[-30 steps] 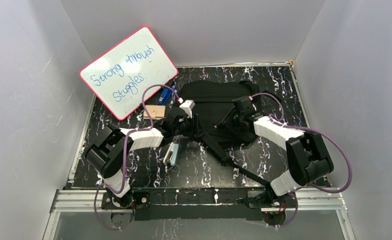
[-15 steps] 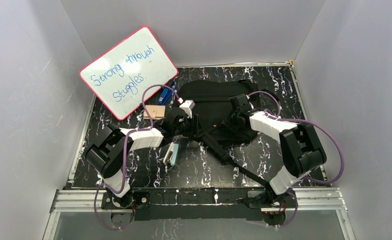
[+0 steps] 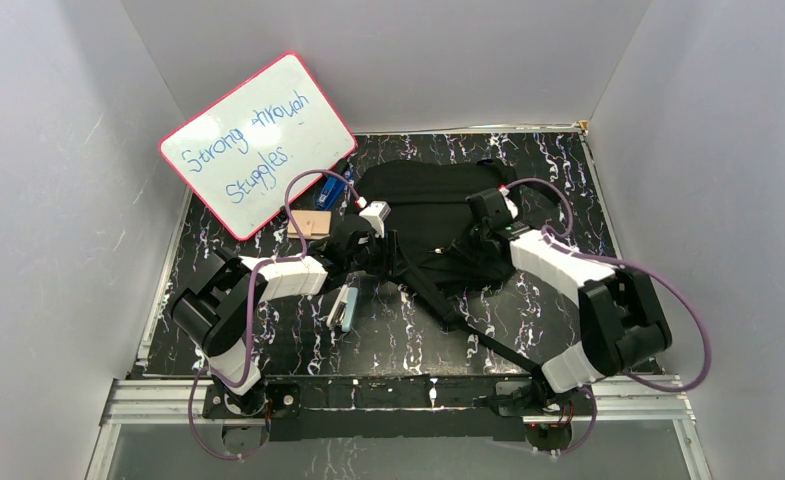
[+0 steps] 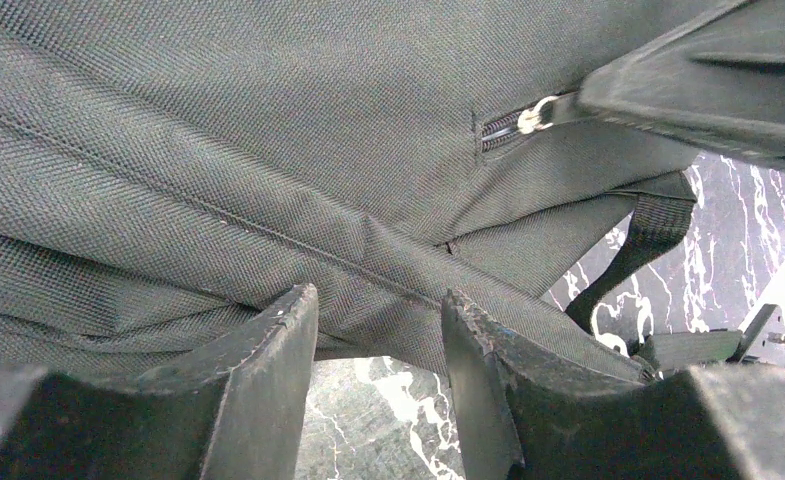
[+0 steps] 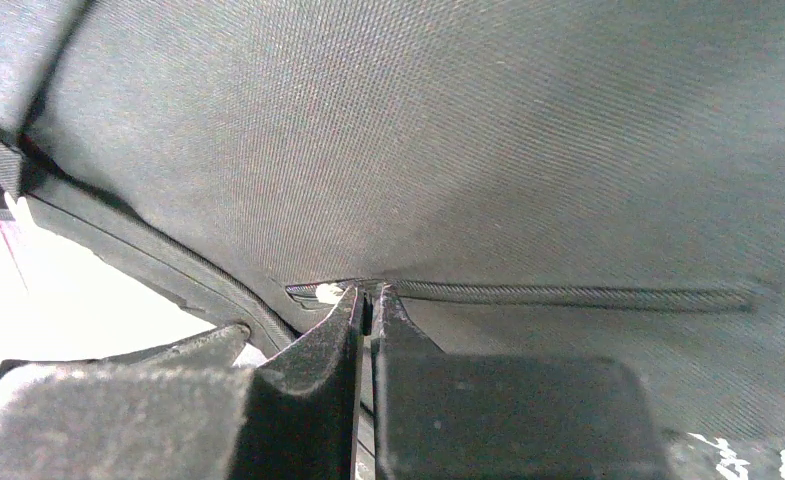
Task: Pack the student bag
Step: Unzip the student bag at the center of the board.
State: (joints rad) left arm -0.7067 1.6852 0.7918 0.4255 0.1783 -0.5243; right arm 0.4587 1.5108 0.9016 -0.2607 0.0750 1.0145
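Note:
The student bag [image 3: 418, 190], a black fabric backpack, lies flat at the back middle of the table, its long straps [image 3: 468, 330] trailing toward the front. My left gripper [image 3: 386, 252] is at the bag's near left edge; in the left wrist view its jaws stand partly apart with a thick fold of bag fabric [image 4: 378, 320] between the tips. My right gripper [image 3: 471, 240] is on the bag's near right side. In the right wrist view it is shut on the zipper pull [image 5: 368, 298] at the end of a closed zipper line [image 5: 568, 297]. The silver slider [image 4: 538, 113] shows in the left wrist view.
A pink-rimmed whiteboard [image 3: 258, 145] leans at the back left. A blue item [image 3: 330, 190] and a brown box [image 3: 313, 222] lie left of the bag. A pale teal case [image 3: 343, 308] lies in front of the left gripper. Grey walls enclose the marbled table [image 3: 268, 340].
My right arm swung a little left and then back right, staying at the zipper; the bag's top edge settled flatter. My left arm has not moved.

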